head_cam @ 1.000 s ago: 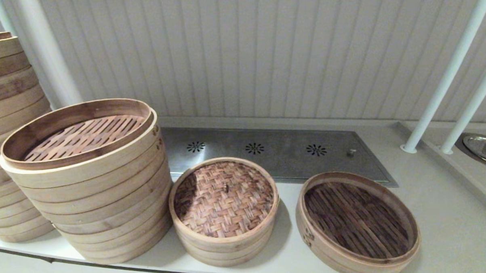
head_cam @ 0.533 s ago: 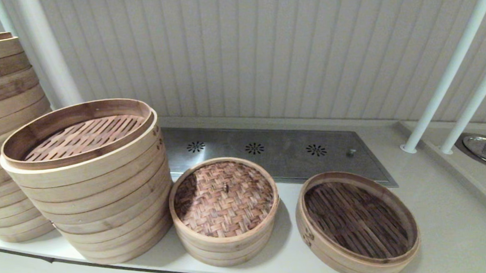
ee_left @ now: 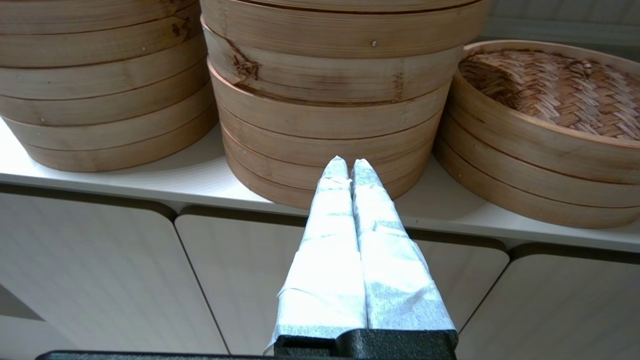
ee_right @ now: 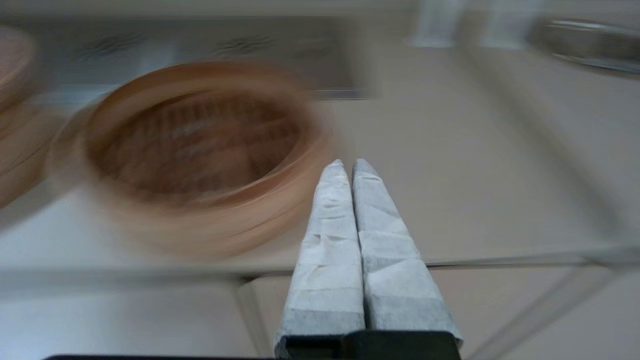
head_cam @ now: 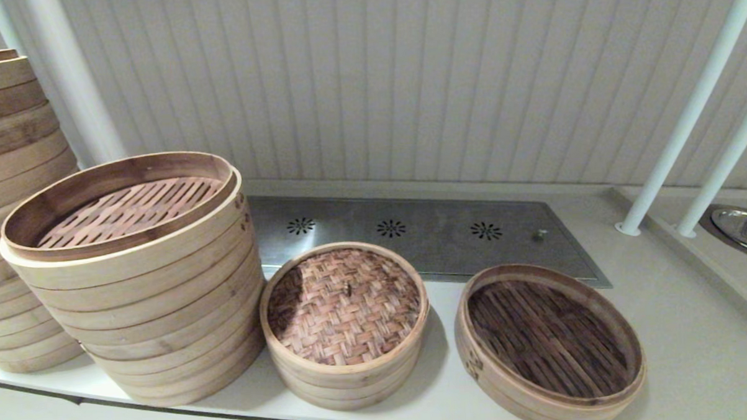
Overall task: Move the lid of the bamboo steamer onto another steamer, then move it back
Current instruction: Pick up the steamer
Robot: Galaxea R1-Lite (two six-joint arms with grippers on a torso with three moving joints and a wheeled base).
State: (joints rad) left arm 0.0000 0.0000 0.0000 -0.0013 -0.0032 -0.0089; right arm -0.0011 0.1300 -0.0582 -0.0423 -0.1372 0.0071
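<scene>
From my remote seat, the head view showed a white counter (head_cam: 695, 360) with four groups of bamboo steamers, and neither arm in sight. At the far left stood one tall stack of pale tiers (head_cam: 13, 204), partly cut off by the picture's edge. Just right of it, and in front, stood a second stack of tiers (head_cam: 147, 305), its top basket open and showing a slatted floor. Touching or almost touching that stack's right side sat a low steamer carrying the bamboo steamer lid (head_cam: 344, 304), one lid only, its brown woven panel sunk inside a pale hoop rim and lying level. Right of it, with a gap between, sat one low open basket with a dark slatted floor (head_cam: 552, 337), near the counter's front edge. Behind the two low pieces a steel plate (head_cam: 436, 239) with three flower-shaped vent cut-outs lay flush in the counter. Two white poles (head_cam: 687, 118) rose at the right, and a metal bowl rim (head_cam: 744, 228) showed at the far right edge.

In the left wrist view, the left gripper (ee_left: 349, 162) hung in front of the cabinet doors below the counter's edge, its two white-wrapped fingers pressed together on nothing, pointing at the base of the second stack. In the right wrist view, the right gripper (ee_right: 348, 165) had its fingers together and empty too, just beside the dark-floored basket, which was blurred.
</scene>
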